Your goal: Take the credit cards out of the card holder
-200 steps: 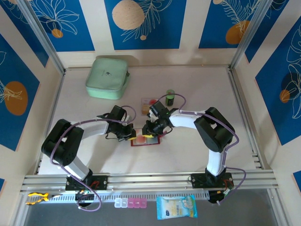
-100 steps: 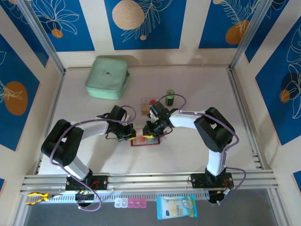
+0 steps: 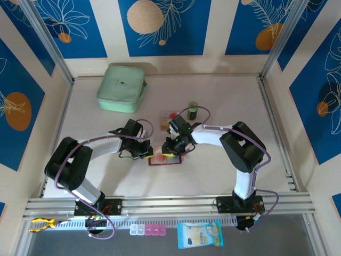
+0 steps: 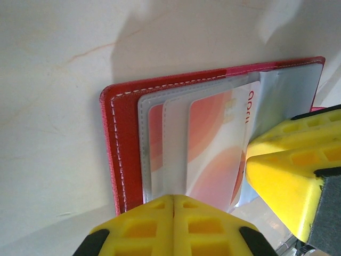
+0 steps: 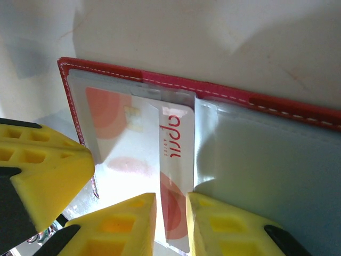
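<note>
Cream table (image 3: 213,176), blue leaf-print walls (image 3: 160,26), mint-green case (image 3: 122,88) at back, left gripper (image 4: 173,205) jaws together over red card holder (image 4: 120,138), right gripper (image 5: 171,198) partly open around a credit card (image 5: 173,154)

Left claw (image 3: 148,152), right claw (image 3: 168,150) at wallet (image 3: 166,162)

Your overhead view is evenly bright and sharp, with only soft shadows on the pale tabletop (image 3: 213,96). In your wrist views the yellow ribbed fingers (image 4: 144,224) blur near the lens, and glare whitens the glossy orange-and-white cards (image 5: 128,160).
</note>
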`<state>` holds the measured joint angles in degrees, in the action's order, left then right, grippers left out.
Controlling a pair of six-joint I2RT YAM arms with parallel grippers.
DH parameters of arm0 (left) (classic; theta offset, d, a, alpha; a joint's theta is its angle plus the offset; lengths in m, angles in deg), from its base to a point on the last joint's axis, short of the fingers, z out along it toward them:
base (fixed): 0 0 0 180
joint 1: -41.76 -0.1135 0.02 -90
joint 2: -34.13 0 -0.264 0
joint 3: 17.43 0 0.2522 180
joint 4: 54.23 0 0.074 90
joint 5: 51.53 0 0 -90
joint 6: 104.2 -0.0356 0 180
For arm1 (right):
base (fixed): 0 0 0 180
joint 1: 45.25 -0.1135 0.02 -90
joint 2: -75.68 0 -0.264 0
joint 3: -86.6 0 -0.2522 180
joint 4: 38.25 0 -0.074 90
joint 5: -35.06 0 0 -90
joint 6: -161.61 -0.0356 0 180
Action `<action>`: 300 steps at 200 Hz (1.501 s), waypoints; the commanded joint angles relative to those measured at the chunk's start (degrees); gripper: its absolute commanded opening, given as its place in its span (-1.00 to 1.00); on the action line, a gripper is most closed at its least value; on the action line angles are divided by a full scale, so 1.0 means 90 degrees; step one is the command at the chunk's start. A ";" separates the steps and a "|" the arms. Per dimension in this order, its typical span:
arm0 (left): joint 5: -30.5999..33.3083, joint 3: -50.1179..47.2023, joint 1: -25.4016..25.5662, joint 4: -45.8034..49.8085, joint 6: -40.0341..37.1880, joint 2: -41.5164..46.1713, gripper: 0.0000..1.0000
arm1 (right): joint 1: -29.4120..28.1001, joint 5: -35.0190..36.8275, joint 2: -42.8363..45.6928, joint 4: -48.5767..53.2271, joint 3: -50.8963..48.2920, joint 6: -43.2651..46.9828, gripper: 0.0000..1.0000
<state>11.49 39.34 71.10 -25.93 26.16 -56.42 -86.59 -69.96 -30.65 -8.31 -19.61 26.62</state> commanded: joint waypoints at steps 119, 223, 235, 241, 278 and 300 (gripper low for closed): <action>0.0020 0.0305 0.0275 0.0360 -0.0142 -0.0268 -0.97 | -0.0055 0.0122 0.0187 0.0320 0.0117 0.0033 -0.50; 0.0249 0.0345 0.0268 0.0482 -0.0120 0.0016 -0.95 | -0.0009 0.0056 0.0008 0.0264 0.0030 0.0059 -0.50; 0.0322 0.0387 0.0274 0.0565 -0.0170 0.0023 -0.95 | -0.0008 0.0040 -0.0008 0.0235 0.0029 0.0041 -0.50; 0.0355 0.0396 0.0268 0.0594 -0.0206 0.0004 -0.95 | -0.0013 0.0030 -0.0003 0.0219 0.0015 0.0031 -0.50; 0.0397 0.0346 0.0255 0.0591 -0.0363 -0.0360 -1.00 | 0.0014 -0.0073 -0.0012 0.0098 -0.0046 -0.0001 -0.50; 0.0349 0.0246 0.0263 0.0460 -0.0353 -0.0453 -1.00 | 0.0043 -0.0208 0.0021 -0.0056 -0.0104 -0.0054 -0.50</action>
<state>13.89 41.87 73.18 -22.47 24.24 -58.49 -86.55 -69.20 -29.99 -7.41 -19.39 26.55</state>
